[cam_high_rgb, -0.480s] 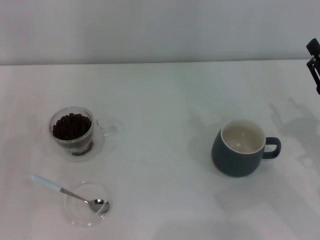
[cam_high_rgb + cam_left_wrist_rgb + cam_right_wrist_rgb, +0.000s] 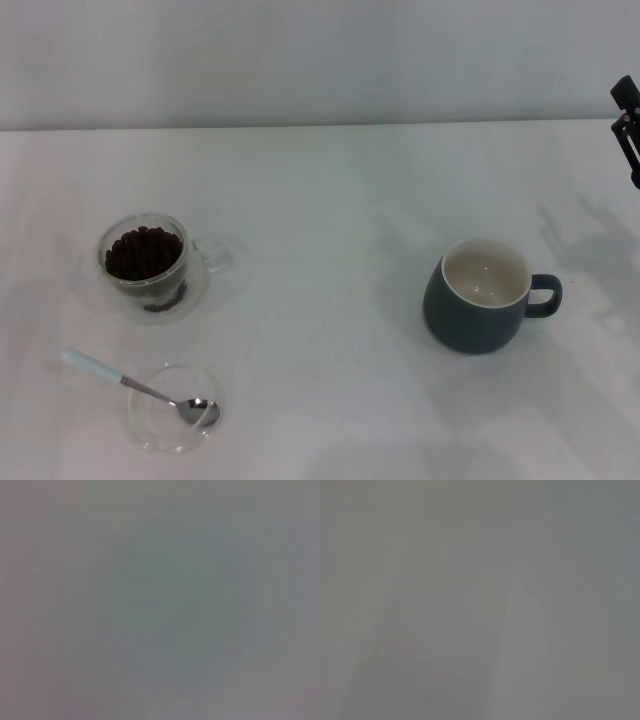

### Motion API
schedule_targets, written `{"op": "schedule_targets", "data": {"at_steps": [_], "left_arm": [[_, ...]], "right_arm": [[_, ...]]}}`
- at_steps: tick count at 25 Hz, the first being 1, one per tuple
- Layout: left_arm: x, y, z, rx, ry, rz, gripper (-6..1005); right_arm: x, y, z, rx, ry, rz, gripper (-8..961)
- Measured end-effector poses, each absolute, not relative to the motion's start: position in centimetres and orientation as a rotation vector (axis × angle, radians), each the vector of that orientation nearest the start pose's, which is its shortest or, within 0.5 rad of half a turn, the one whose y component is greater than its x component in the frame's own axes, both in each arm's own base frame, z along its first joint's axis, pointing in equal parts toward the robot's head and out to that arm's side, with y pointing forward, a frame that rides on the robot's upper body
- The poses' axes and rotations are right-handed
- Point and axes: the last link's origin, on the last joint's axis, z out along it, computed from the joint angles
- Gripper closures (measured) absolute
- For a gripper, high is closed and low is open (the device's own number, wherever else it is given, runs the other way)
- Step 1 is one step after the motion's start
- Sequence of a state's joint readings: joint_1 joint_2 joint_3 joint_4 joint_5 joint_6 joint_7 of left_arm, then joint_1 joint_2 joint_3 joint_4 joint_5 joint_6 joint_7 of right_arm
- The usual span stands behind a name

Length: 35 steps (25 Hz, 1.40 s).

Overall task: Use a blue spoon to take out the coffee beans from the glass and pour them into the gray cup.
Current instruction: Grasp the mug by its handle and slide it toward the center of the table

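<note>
I'm eyeing the blue spoon (image 2: 135, 385) lying near-left, bowl resting in a clear dish (image 2: 150, 425) — light, slippery, so I'm favouring the pale handle. Right gripper (image 2: 628, 125) showing far right, fingers unreadable; left unseen.

Right gripper (image 2: 627, 125), dark part at the head view's right edge above the far side of the table: holding still. Finger state not discernible. No item is showing a change of position.
</note>
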<state>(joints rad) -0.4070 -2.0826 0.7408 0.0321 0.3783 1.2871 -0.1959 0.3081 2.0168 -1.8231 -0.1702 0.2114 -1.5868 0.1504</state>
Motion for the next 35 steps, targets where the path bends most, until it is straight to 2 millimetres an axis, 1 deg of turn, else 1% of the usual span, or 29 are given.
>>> {"op": "schedule_targets", "data": {"at_steps": [8, 14, 18, 24, 30, 35], "left_arm": [[-37.9, 30.4, 5.1, -1.232, -0.557, -0.655, 299], [-38.1, 30.1, 4.5, -1.24, -0.577, -0.641, 300], [-38.5, 29.8, 4.8, -1.236, -0.577, -0.622, 300], [-38.7, 29.7, 5.2, -1.225, -0.571, -0.617, 300], [-38.7, 29.6, 5.4, -1.223, -0.548, -0.602, 300], [-38.6, 29.7, 5.4, -1.224, -0.544, -0.603, 299]], "right_arm": [[32.1, 28.3, 4.0, -1.587, 0.135, 0.87, 375], [32.8, 27.3, 3.1, -1.642, 0.182, 0.858, 373], [33.3, 26.3, 2.0, -1.727, 0.188, 0.826, 373], [35.2, 24.0, 1.2, -1.799, 0.253, 0.756, 371], [36.8, 21.1, 1.3, -1.782, 0.307, 0.717, 370], [37.4, 19.5, 0.8, -1.805, 0.34, 0.693, 368]]}}
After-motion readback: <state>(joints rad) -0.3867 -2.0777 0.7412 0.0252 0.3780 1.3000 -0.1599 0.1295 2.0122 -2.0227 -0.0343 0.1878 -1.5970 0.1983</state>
